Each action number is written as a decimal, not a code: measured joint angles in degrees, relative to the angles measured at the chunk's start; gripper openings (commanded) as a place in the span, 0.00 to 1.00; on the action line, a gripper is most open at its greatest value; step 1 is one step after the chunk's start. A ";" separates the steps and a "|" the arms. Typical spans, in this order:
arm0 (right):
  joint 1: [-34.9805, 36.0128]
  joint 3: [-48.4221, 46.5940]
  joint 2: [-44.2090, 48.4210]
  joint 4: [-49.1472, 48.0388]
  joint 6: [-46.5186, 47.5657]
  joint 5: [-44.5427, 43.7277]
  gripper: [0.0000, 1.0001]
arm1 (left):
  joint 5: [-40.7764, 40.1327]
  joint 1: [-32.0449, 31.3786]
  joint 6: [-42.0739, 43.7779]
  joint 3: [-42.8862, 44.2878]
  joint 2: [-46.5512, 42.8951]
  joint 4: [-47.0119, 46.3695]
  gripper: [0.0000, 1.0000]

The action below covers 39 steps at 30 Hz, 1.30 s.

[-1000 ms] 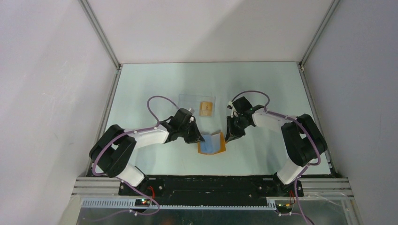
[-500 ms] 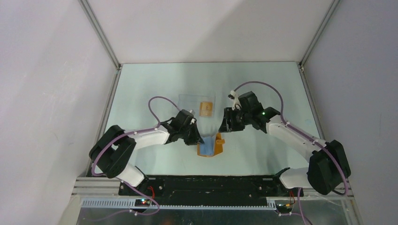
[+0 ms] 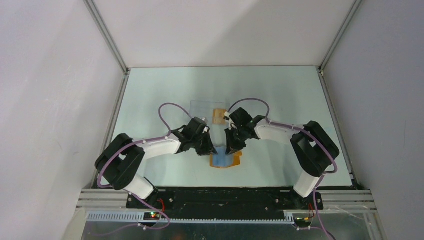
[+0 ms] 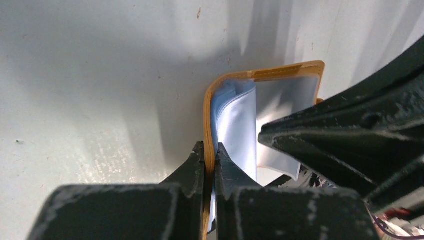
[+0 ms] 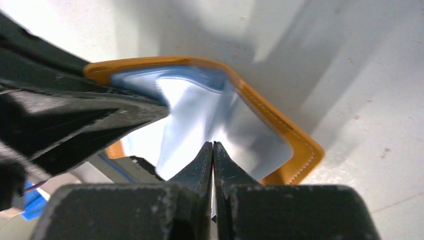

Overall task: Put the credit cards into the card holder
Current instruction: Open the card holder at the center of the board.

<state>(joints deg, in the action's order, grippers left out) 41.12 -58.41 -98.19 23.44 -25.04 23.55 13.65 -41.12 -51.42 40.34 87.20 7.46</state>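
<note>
Orange card holder (image 3: 226, 161) gapes, blue panels bulging — left gripper (image 4: 210, 152) pinches its ten-o'clock cover, right gripper (image 5: 213, 148) is shut empty by a panel.

White arm links (image 3: 160, 146), black joints (image 3: 122, 165), purple cables (image 3: 167, 106)

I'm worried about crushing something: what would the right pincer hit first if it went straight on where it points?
The wallet: the right pincer is shut empty by its blue inner panel, so it would push straight into the fold, probably then the table beneath.
</note>
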 measured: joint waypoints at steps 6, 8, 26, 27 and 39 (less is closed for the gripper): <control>0.15 -0.50 -2.80 1.84 0.44 -3.39 0.00 | 0.00 0.00 0.00 0.00 0.00 0.04 0.15; 0.57 -0.70 -4.61 0.96 0.46 -2.10 0.00 | 0.02 0.00 0.11 0.02 0.00 0.04 0.34; 2.16 -2.47 -8.55 -3.89 -1.55 3.52 0.00 | -6.71 -0.22 2.54 0.94 -15.56 13.05 0.50; 2.16 -2.47 -8.55 -3.89 -1.68 3.50 0.00 | -7.06 -0.26 2.58 1.27 -17.03 13.49 0.42; 1.86 -2.80 -9.18 -3.91 -2.36 4.57 0.00 | -6.84 -5.57 3.87 8.22 -9.99 13.86 0.00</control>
<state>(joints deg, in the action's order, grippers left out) 42.98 -61.21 -107.37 19.53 -27.40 28.12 6.81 -46.70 -47.55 48.56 77.21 21.32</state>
